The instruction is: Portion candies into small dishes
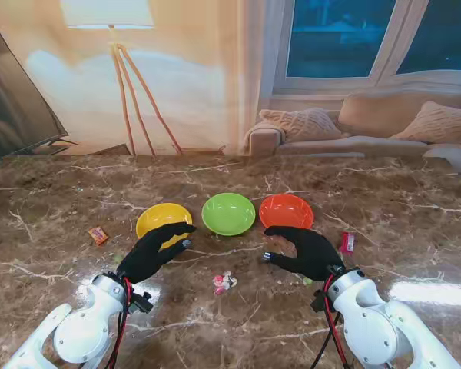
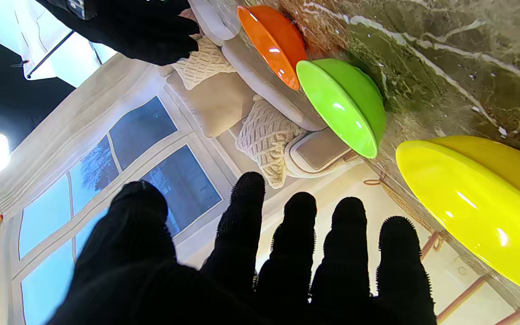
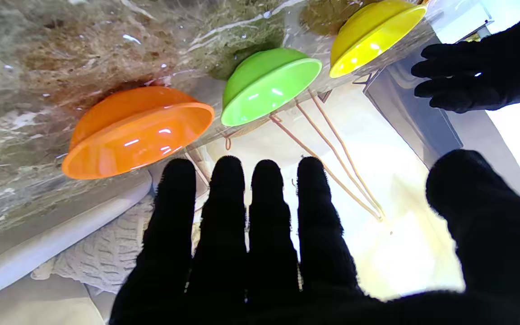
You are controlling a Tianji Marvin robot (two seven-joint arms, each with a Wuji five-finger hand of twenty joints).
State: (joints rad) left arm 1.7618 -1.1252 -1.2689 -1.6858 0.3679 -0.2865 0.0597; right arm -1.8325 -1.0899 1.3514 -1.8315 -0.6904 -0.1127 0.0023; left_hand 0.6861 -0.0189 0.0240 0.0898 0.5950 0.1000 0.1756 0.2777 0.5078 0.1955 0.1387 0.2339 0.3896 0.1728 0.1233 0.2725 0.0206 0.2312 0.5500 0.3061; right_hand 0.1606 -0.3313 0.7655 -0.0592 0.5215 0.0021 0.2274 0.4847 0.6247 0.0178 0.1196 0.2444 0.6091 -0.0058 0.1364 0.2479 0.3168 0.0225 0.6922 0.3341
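Stand view, pink-wrapped candies (image 1: 223, 282) clustered, yellow dish (image 1: 164, 221), green dish (image 1: 228, 214)

Warm light from the lamp (image 1: 107, 14) washes the wall; the windows (image 1: 346, 34) are dark blue. White glare streaks the table (image 1: 415, 292) near both arms. Wrist views flare bright behind silhouetted fingers (image 3: 224, 216) (edges bend strongly), yet stay sharp.

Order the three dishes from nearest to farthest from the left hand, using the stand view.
From the left hand:
1. yellow dish, partly under its fingertips, leftmost.
2. green dish, middle of the row.
3. orange dish, rightmost, in front of the right hand.
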